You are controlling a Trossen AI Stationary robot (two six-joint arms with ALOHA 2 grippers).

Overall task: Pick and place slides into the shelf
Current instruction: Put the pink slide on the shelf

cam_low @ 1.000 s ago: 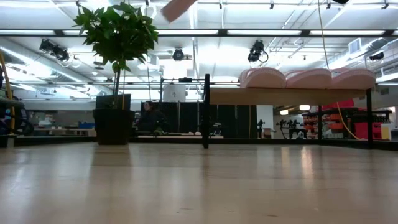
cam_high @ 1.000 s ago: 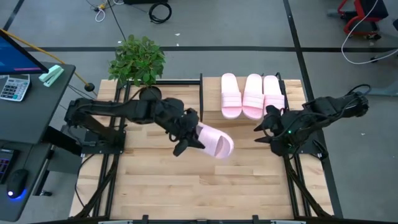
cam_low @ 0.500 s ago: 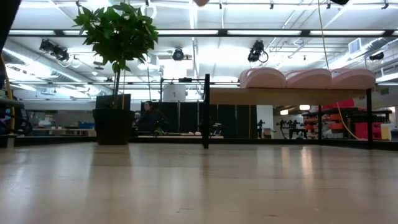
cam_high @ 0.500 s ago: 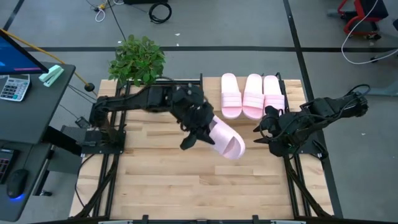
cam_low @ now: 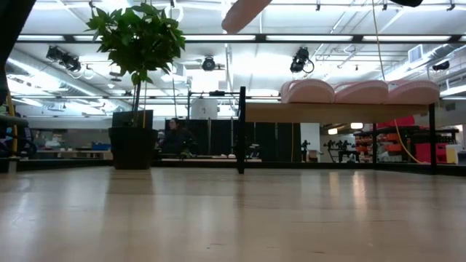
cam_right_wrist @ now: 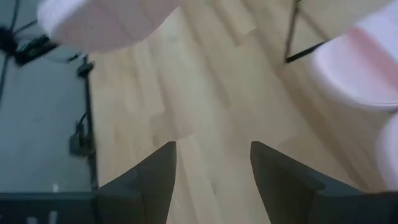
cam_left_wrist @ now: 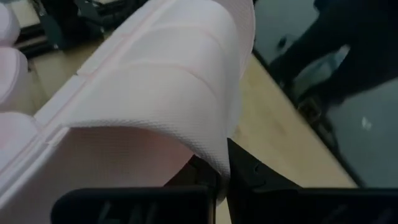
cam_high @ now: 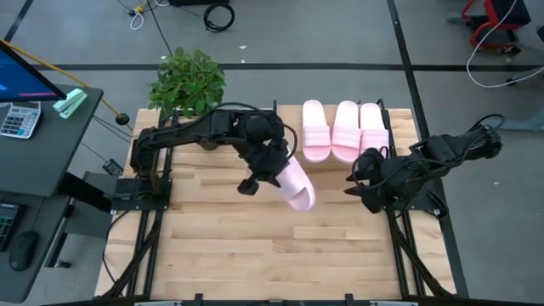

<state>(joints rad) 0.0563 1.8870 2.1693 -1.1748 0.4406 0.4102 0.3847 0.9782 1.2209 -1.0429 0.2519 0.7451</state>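
My left gripper [cam_high: 265, 167] is shut on one pale pink slide [cam_high: 295, 184], held in the air over the table's middle, just near-left of the shelf [cam_high: 289, 129]. In the low view that slide [cam_low: 244, 11] shows at the top, above shelf height. Three more slides [cam_high: 344, 129] lie side by side on the shelf's wood top [cam_low: 335, 112], soles down. My right gripper [cam_high: 361, 176] hovers open near the shelf's near-right corner and touches nothing; its wrist view shows the gap [cam_right_wrist: 214, 171] over bare wood. My left gripper holds the slide at the strap band's edge [cam_left_wrist: 211, 152]; one dark finger [cam_left_wrist: 249, 174] shows under the strap, and the other shows outside the strap. The slide is lifted clear of the table, and its free end [cam_high: 303, 201] slants toward the near-right.
A potted plant [cam_high: 189, 82] stands at the table's far-left corner. The shelf's black frame post [cam_low: 241, 131] rises at its left end. On the shelf top, bare wood [cam_high: 289, 140] shows left of the three slides. A desk with a calculator [cam_high: 19, 119] sits beyond the left edge.
My left gripper has carried the slide toward the far edge, closer to the shelf. It has turned, so the slide's free end has swung from pointing right to pointing near-right.
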